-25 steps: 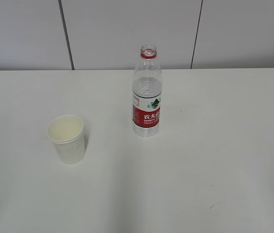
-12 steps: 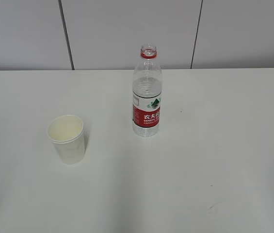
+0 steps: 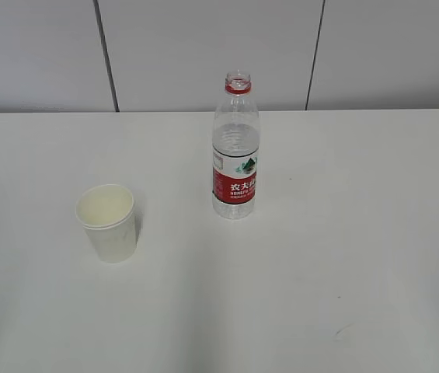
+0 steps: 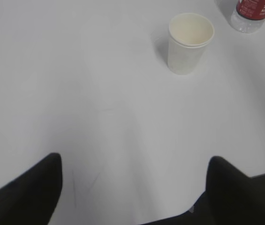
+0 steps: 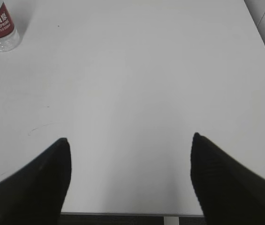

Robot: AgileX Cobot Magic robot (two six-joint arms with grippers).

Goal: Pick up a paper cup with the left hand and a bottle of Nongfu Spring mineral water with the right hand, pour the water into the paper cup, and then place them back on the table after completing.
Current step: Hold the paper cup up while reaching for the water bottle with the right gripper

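The table (image 3: 343,256) is broad and white, with wide bare surface around both objects; its near edge shows along the bottom of the right wrist view, and its right edge runs up toward the top corner there. Neither arm appears in the exterior view.

The left hand (image 4: 134,176) hangs over bare table, its 2 dark fingers (image 4: 29,187) spread wide apart with nothing between them; only their blurred tips show at the bottom of the left wrist view. The right hand (image 5: 130,157) is likewise wide open and empty, its fingers (image 5: 226,178) cut off by the frame.

The paper cup (image 3: 108,221) stands upright left of centre, well apart from the bottle (image 3: 235,148), and well ahead of the left hand. I cannot tell whether anything is in it. The bottle stands upright, uncapped, red-labelled, holding water (image 3: 235,144) to about its shoulder; both wrist views crop it to its lower part.
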